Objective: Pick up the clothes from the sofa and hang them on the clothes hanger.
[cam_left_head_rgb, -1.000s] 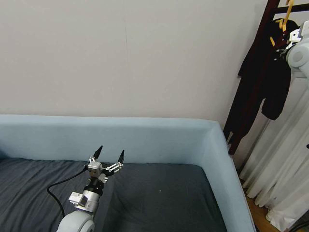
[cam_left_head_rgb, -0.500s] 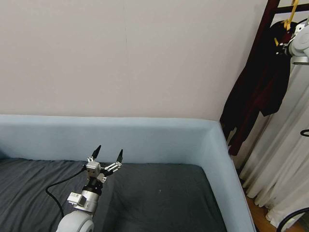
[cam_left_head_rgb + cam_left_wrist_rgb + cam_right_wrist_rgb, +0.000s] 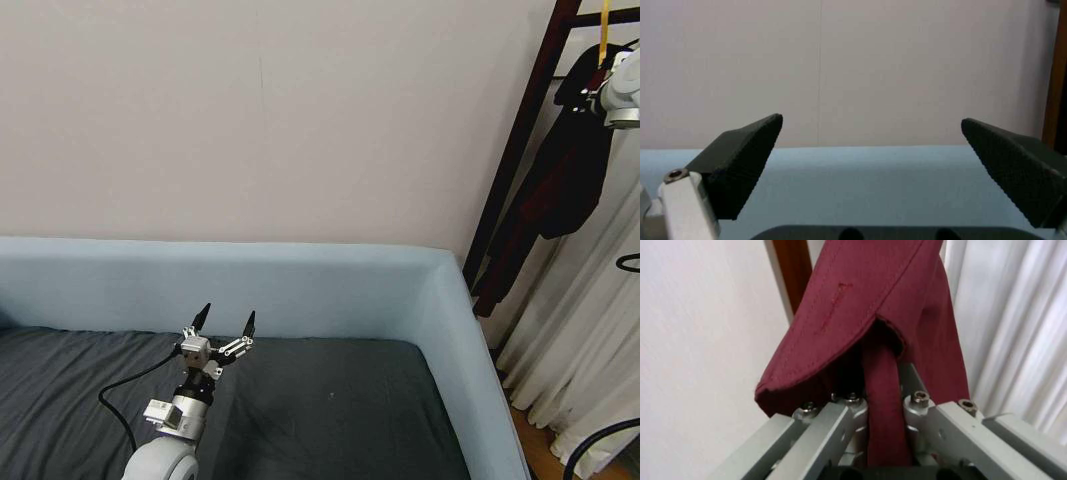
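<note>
One garment (image 3: 560, 180), dark maroon, hangs high at the robot's right, just beside one dark wooden rack post (image 3: 515, 160) and with its lower end right beside the sofa's side arm. Its top is up near one yellow hanger (image 3: 604, 25); cannot tell if it rests on it. The right arm (image 3: 622, 90) is raised at the garment's top. In the wrist view the right claw (image 3: 880, 412) is pressed together on a fold of the maroon cloth, with a strip of it running down between the two metal fingers (image 3: 820, 427); a stitched seam shows on the fabric. The left claw (image 3: 228, 316) sits low over the sofa seat, its two black pointed fingers spread wide and holding nothing. One black cable (image 3: 115, 400) loops off the left wrist, and a small white tag there is too small to read. One sofa: light blue back and side arm, wrinkled dark grey seat cover (image 3: 330, 410). Plain off-white wall (image 3: 250, 120) behind. White curtains (image 3: 590, 340) hang right of the rack post, with a strip of wood floor (image 3: 540, 455) below them.
</note>
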Available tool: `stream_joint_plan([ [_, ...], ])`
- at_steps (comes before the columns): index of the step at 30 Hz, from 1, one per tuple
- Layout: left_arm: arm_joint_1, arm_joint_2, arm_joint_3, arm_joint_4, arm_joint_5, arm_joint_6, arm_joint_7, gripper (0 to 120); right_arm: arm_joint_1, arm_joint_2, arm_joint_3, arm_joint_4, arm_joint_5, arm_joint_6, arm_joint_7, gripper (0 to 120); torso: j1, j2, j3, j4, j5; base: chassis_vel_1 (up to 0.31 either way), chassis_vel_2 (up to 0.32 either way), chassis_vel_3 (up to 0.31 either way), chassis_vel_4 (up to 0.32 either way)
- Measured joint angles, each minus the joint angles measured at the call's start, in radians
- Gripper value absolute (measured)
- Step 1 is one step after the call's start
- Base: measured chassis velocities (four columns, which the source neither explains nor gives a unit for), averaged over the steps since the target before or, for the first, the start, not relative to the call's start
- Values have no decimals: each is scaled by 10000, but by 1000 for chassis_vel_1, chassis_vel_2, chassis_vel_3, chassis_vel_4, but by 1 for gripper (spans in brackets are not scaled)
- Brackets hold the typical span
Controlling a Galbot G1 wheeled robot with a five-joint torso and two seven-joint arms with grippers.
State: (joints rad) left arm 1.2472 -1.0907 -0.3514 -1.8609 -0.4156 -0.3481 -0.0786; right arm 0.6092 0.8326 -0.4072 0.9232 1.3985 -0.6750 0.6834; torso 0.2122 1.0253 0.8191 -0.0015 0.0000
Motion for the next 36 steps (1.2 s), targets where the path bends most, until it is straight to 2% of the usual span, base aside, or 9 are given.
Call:
stream_joint_plan([
  [9,111,51,-49,-160,7,-18,0,100,166,237,208,-355,316,76,580,1,0,0,-1,2,-2,0,0,0,0],
  [24,143,30,-86,-229,20,-57,0,100,-571,236,990,-396,836,306,1111,1,0,1,-1,0,0,0,0,0,0],
  [33,136,47,-106,-164,17,-87,-4,100,-1152,-86,1229,410,858,350,657,1,0,0,0,-2,6,0,0,0,0],
  [36,129,32,-105,-141,16,-86,-6,100,-1223,-190,1304,827,890,256,549,11,0,1,-1,-5,4,0,0,0,0],
])
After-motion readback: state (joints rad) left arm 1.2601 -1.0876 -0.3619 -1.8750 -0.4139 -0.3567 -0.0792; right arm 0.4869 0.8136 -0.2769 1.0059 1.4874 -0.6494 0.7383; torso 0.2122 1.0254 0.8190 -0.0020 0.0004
